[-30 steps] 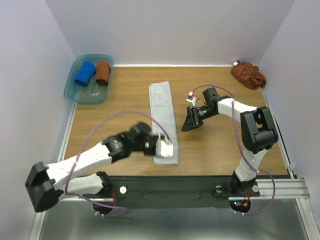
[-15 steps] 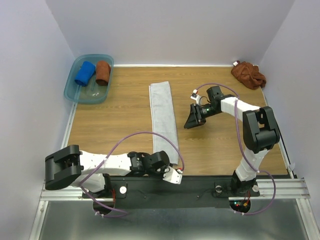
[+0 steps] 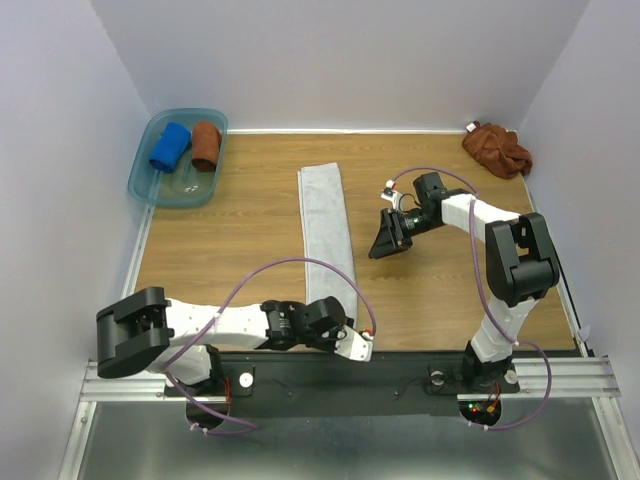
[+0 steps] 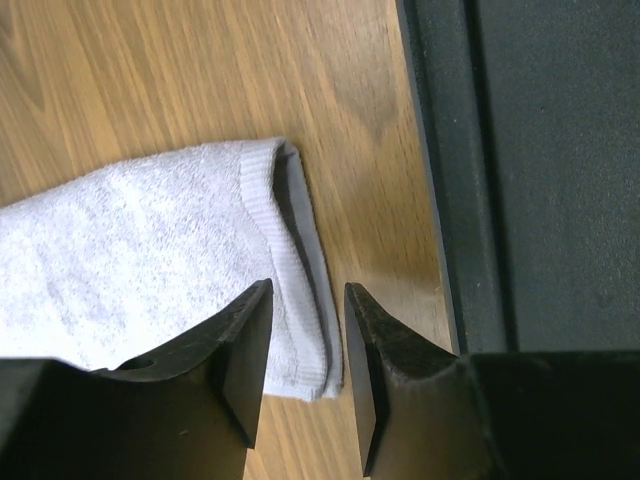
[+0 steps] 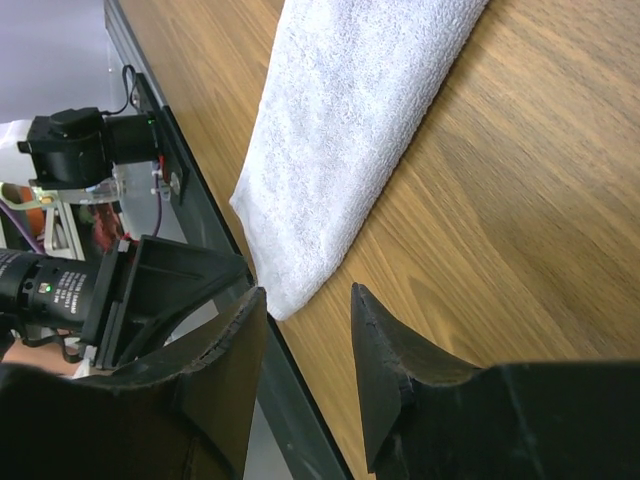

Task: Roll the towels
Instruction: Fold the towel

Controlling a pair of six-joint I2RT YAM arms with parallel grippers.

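- The light grey towel (image 3: 328, 228) lies flat on the wooden bench (image 3: 230, 240) as one long narrow strip, running from the middle of the bench down to its near edge; it serves as the landmark here.
- At the near end of the grey towel, the left hand (image 3: 352, 343) sits low over the corner, beside the black rail (image 3: 400, 375) that borders the bench.
- In the left wrist view, the left hand (image 4: 308, 350) has its two dark fingers (image 4: 240, 350) parted with a narrow gap, and the hemmed edge of the towel (image 4: 150, 260) lies in that gap; the fingers do not press on the cloth, so the hand is open and holds nothing.
- The near end of the grey towel is doubled over, with a second layer showing under the hem.
- To the right of the grey towel, about level with its middle, the right hand (image 3: 388, 238) hangs above bare wood, apart from the cloth.
- In the right wrist view, the right hand (image 5: 305, 370) has its fingers (image 5: 385, 370) spread with nothing between them; the grey towel (image 5: 340, 130) lies beyond them.
- A rust-brown towel (image 3: 497, 148) lies crumpled at the far right corner of the bench, well apart from the grey towel.
- Left of the grey towel's far end, a translucent blue tub (image 3: 145, 165) holds a rolled blue towel (image 3: 169, 146) and a rolled brown towel (image 3: 206, 146) side by side.
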